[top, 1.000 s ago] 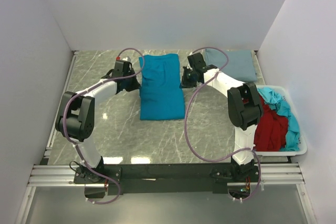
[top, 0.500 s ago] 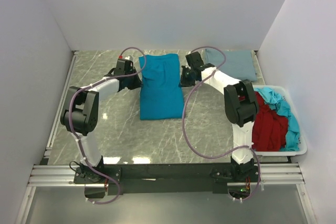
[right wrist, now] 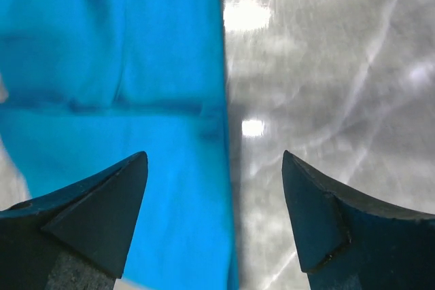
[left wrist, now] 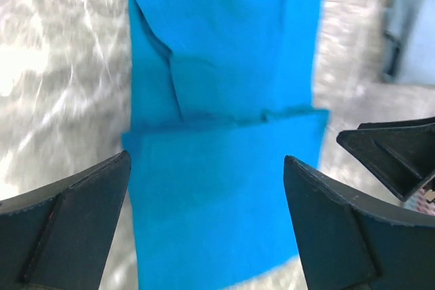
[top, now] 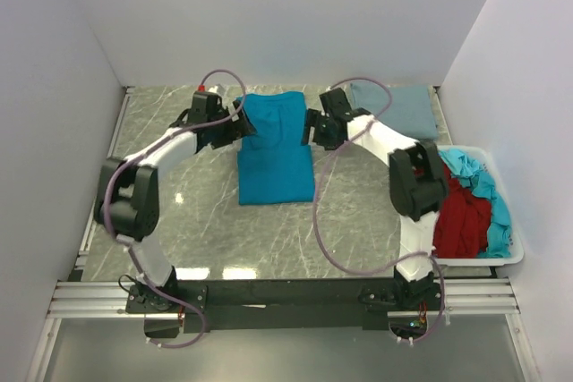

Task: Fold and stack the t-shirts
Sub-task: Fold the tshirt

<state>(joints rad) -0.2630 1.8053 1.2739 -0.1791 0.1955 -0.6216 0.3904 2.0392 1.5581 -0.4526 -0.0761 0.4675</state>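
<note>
Teal-blue t-shirt (top: pixel 275 151) lies folded in a long strip at the far middle of the desk (top: pixel 179 212). Left gripper (top: pixel 240 124) and right gripper (top: pixel 311 128) flank its far end, both wide open and empty. Cloth judged light and limp; pinch the far corners through all layers.

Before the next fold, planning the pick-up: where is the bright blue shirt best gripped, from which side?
Probably its long side edges near the far end, approached from both sides: the bright blue shirt lies flat in a narrow strip, so only edges can be pinched.
</note>
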